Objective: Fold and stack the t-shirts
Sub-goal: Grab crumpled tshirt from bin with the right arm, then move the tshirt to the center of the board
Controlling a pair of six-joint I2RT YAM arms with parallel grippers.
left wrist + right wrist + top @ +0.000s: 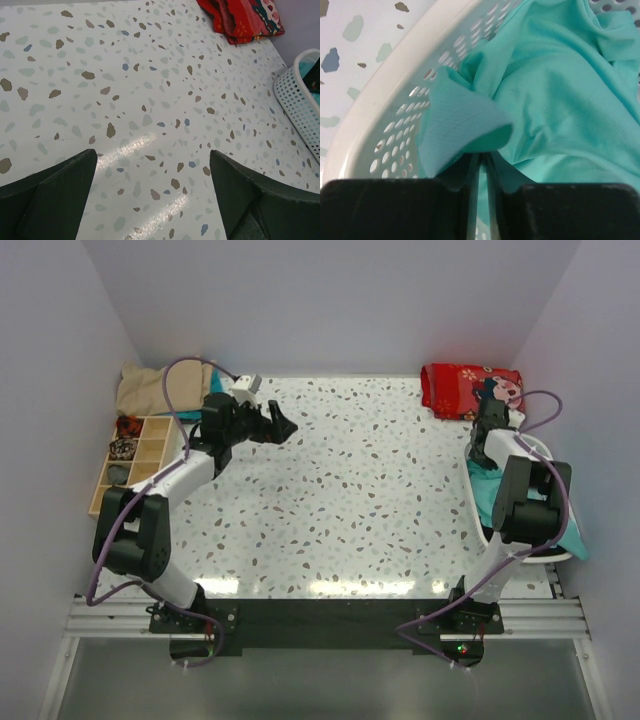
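1. My right pincer (480, 167) is clamped on the soft teal-green t-shirt (555, 100), down in the white perforated plastic basket (390, 105).
2. My left pincer (152, 170) gapes wide, glossy speckled terrazzo tabletop (125, 75) below it, plain pale walls (330, 300) all round.

We look down on a white table (360, 500) flecked with brown, grey and blue chips, closed in at its left, far and right sides by plain pale-lilac walls (330, 300). Light glares in a bright band (350, 587) along the table's near edge, beside a black plate (330, 620) and metal rails (540, 616).
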